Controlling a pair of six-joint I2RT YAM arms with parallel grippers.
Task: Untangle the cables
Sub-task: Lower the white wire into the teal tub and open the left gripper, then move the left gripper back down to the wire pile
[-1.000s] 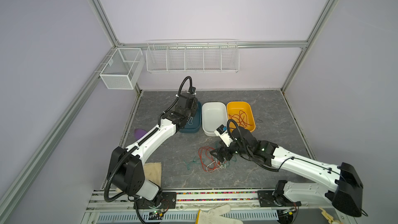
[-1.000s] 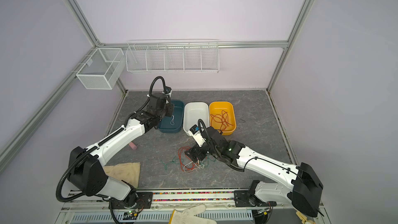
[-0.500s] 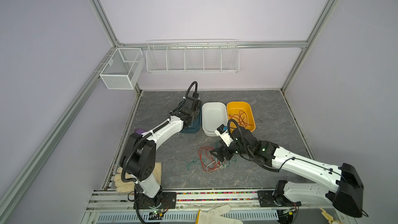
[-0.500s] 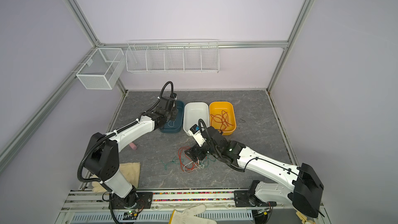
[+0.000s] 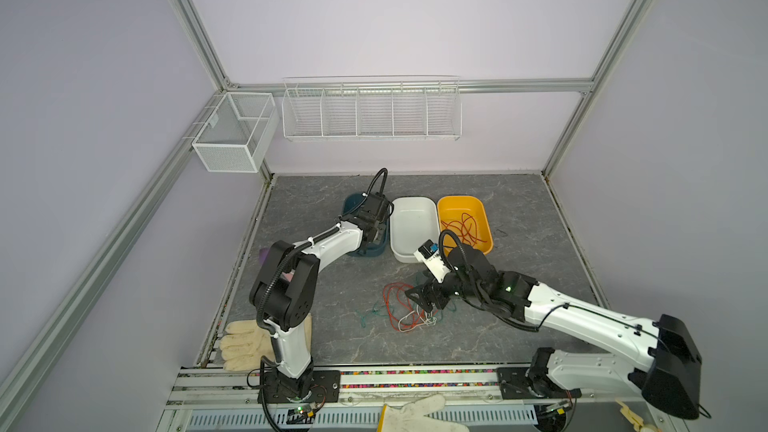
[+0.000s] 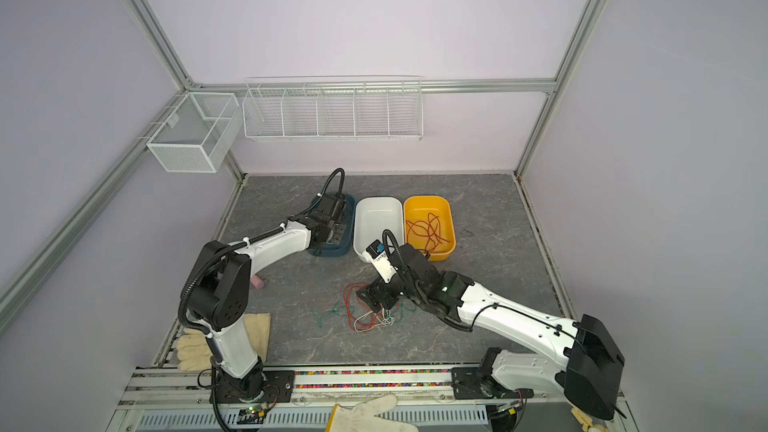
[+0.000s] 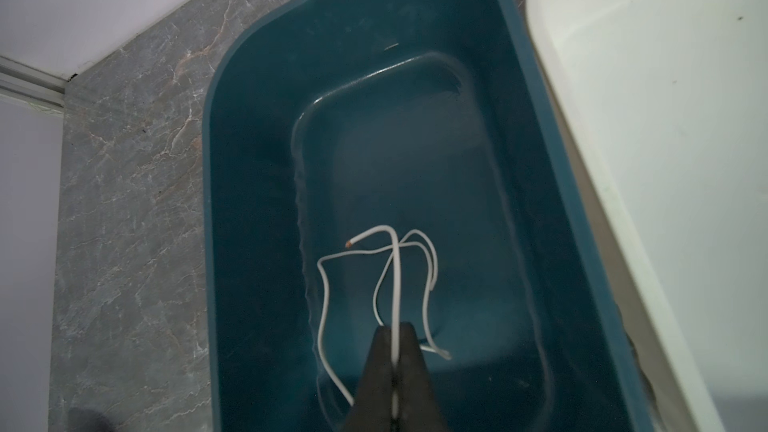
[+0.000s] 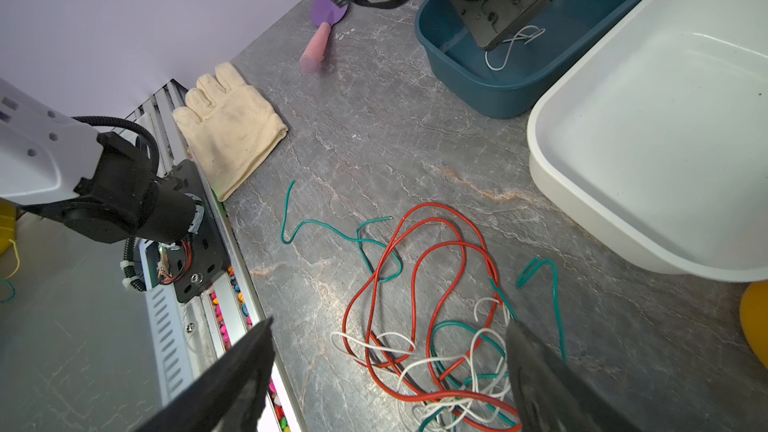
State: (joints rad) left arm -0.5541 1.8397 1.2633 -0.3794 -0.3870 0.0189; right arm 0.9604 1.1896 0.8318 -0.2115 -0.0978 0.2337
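Note:
A tangle of red, white and green cables (image 5: 409, 310) (image 6: 370, 312) lies on the grey table in both top views. My right gripper (image 8: 389, 324) hovers just above this tangle (image 8: 440, 351), open wide, with nothing between its fingers. My left gripper (image 7: 395, 328) is shut on a single white cable (image 7: 397, 276), which hangs in loops inside the teal bin (image 7: 249, 160). The right wrist view also shows that white cable (image 8: 511, 49) dangling into the bin. More red cables (image 5: 463, 226) lie in the yellow bin (image 5: 484, 218).
An empty white bin (image 5: 413, 222) stands between the teal and yellow bins. A cream glove (image 8: 230, 126) and a purple spatula with a pink handle (image 8: 328, 31) lie left of the tangle. Another glove (image 5: 419, 413) rests on the front rail. Wire baskets (image 5: 370, 108) hang on the back wall.
My left arm's elbow has swung right and its gripper has sunk a good way over the teal bin, still holding the white cable. The right arm has not moved.

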